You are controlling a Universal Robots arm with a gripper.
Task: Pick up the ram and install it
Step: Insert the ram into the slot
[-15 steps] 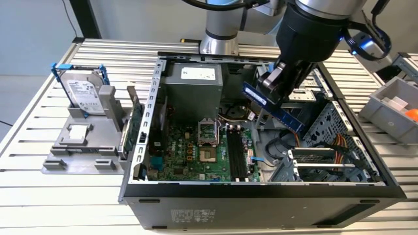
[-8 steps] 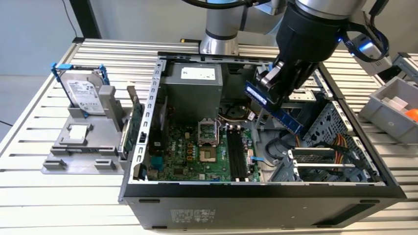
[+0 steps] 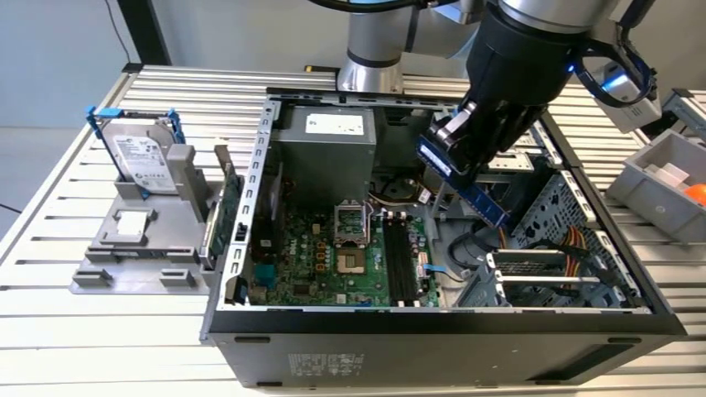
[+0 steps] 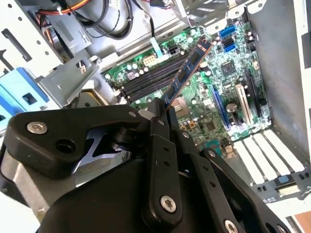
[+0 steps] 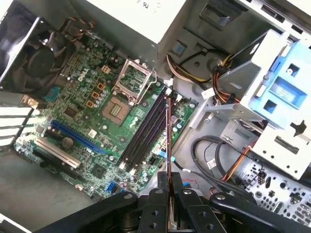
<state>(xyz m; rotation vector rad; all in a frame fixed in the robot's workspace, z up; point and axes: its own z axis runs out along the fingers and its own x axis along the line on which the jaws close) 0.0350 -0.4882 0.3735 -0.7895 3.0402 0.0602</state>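
Gripping ram (image 4: 187, 73) tight, hand (image 4: 158, 114) above mobo (image 5: 97, 111) DIMM slots (image 5: 146, 131), no legible print.

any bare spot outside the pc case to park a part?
Bare slatted table lies on the exterior view's left, between the table's edge and the grey fixture holding the hard drive. Another strip runs in front of that fixture. Crowded: inside the case, where the gripper holds the ram.

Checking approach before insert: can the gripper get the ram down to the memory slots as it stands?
Probably yes. The gripper is shut on the ram above the open case. In the first wrist view the memory slots lie bare beneath it; the cables sit off to one side.
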